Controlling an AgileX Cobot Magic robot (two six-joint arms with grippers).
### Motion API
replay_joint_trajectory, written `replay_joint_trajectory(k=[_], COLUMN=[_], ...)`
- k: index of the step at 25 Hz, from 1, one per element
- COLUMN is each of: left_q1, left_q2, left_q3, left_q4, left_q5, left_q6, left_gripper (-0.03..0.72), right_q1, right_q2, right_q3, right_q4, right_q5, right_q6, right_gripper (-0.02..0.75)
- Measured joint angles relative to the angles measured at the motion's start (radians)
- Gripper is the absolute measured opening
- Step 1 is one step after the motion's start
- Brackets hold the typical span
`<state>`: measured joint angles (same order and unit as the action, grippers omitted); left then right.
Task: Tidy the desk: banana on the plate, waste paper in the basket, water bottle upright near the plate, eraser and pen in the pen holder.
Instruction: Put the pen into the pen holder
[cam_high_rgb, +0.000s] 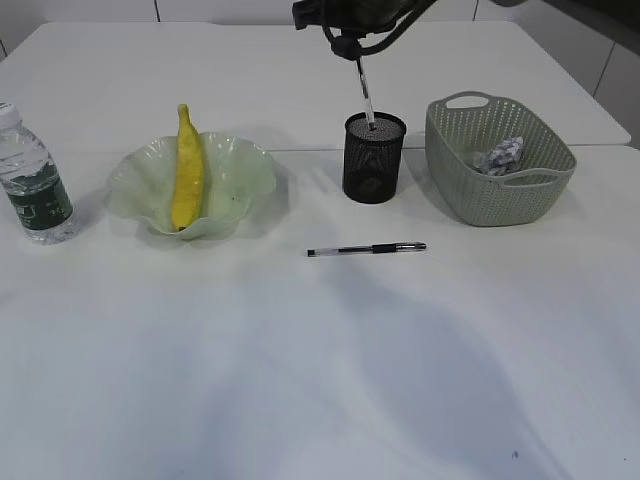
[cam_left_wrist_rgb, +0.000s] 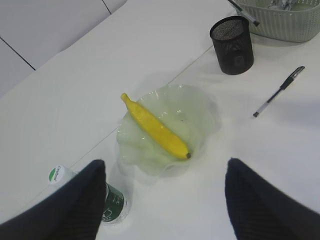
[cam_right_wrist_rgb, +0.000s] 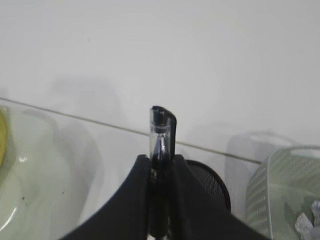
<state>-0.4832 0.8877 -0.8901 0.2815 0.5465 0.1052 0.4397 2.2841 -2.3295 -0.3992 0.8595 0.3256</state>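
Observation:
The banana (cam_high_rgb: 187, 170) lies in the pale green plate (cam_high_rgb: 240, 175). Left of the plate the water bottle (cam_high_rgb: 35, 185) stands upright. Above the black mesh pen holder (cam_high_rgb: 374, 160), my right gripper (cam_high_rgb: 350, 45) is shut on a clear pen (cam_high_rgb: 365, 92) that hangs tip-down into the cup; the right wrist view shows the pen's cap (cam_right_wrist_rgb: 161, 131) sticking out of that gripper (cam_right_wrist_rgb: 160, 162). A second pen (cam_high_rgb: 366, 249) lies on the desk (cam_high_rgb: 300, 380). The waste paper (cam_high_rgb: 500, 156) sits in the basket (cam_high_rgb: 545, 190). My left gripper (cam_left_wrist_rgb: 165, 200) hovers open above the plate (cam_left_wrist_rgb: 200, 112) and the bottle (cam_left_wrist_rgb: 114, 202). The eraser is hidden.
The basket stands just right of the pen holder, with a narrow gap between them. A seam runs across the desk behind the plate and the holder. The white tabletop stretches towards the camera in front of the loose pen.

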Motion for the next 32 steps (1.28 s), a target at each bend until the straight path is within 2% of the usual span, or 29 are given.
replay_joint_trajectory(k=[14,15,26,32], left_q1=[0.000,0.000,0.000,0.000], left_q2=[0.000,0.000,0.014,0.032], left_q3=[0.000,0.000,0.000,0.000], left_q4=[0.000,0.000,0.000,-0.002], left_q5=[-0.016,-0.016,-0.034,-0.035], left_q6=[0.000,0.000,0.000,0.000], left_gripper=[0.528,0.528,0.528,0.528], right_q1=[-0.109,-0.117,-0.127,-0.127], right_q2=[0.070,0.076,0.158,0.189], right_q3=[0.000,0.000,0.002,0.004], right_q4=[-0.053,-0.056,-0.065,-0.101], right_q5=[-0.343,-0.364,-0.576,-0.625], right_q6=[0.010,0.012,0.012,0.014], right_gripper=[0.051,0.072,0.051,0.051])
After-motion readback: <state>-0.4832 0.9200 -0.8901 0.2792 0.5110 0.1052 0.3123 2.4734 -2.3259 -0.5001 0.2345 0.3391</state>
